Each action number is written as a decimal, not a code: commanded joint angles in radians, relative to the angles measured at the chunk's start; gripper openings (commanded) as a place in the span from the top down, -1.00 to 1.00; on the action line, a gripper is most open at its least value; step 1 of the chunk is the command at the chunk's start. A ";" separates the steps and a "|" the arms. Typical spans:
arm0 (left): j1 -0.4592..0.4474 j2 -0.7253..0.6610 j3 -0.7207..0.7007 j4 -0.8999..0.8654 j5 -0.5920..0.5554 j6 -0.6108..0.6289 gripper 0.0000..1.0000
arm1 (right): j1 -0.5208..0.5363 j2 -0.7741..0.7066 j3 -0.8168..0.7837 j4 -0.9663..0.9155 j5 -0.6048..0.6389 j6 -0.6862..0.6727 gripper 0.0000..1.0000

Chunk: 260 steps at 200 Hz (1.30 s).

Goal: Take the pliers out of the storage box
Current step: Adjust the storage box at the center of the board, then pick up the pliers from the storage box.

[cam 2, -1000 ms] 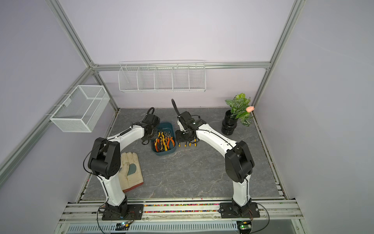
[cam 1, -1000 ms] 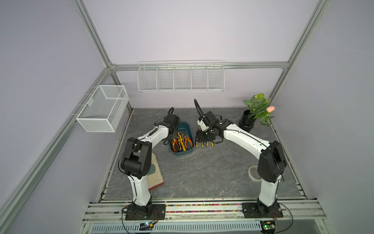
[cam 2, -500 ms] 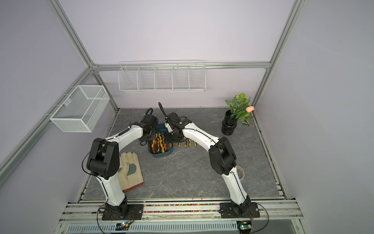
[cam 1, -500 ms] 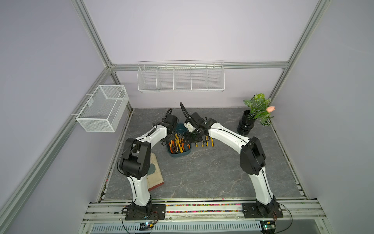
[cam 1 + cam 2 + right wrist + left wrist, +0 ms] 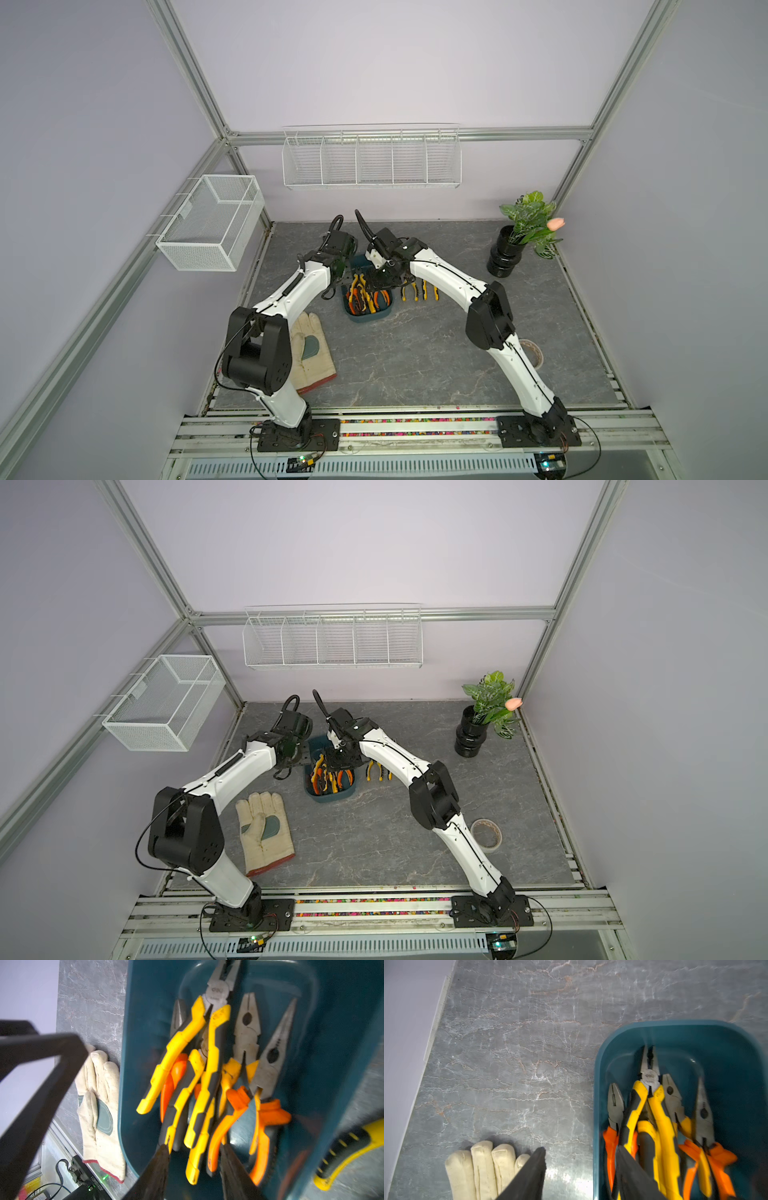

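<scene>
I see left gripper apart astride storage box wall | right gripper apart, yellow pliers handles between its fingers

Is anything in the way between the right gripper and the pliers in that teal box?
Nothing visible. The storage box has no lid, and the right gripper hangs open directly above the pliers piled inside. The left gripper straddles the box's wall off to one side, not between them.
</scene>
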State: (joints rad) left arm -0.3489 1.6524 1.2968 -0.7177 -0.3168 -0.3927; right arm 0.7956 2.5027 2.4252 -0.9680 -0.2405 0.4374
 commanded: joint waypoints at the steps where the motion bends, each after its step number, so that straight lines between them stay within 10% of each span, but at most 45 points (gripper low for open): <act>1: 0.004 -0.032 -0.016 -0.023 0.027 -0.025 -0.12 | 0.016 0.079 0.118 -0.137 -0.008 -0.020 0.13; 260: 0.002 -0.055 -0.068 0.006 0.074 -0.024 -0.10 | 0.026 0.288 0.345 -0.245 0.045 0.007 0.55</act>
State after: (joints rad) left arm -0.3489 1.6115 1.2350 -0.7158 -0.2504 -0.4000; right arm 0.8154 2.7434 2.7647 -1.1637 -0.2024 0.4408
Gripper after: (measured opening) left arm 0.548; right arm 0.253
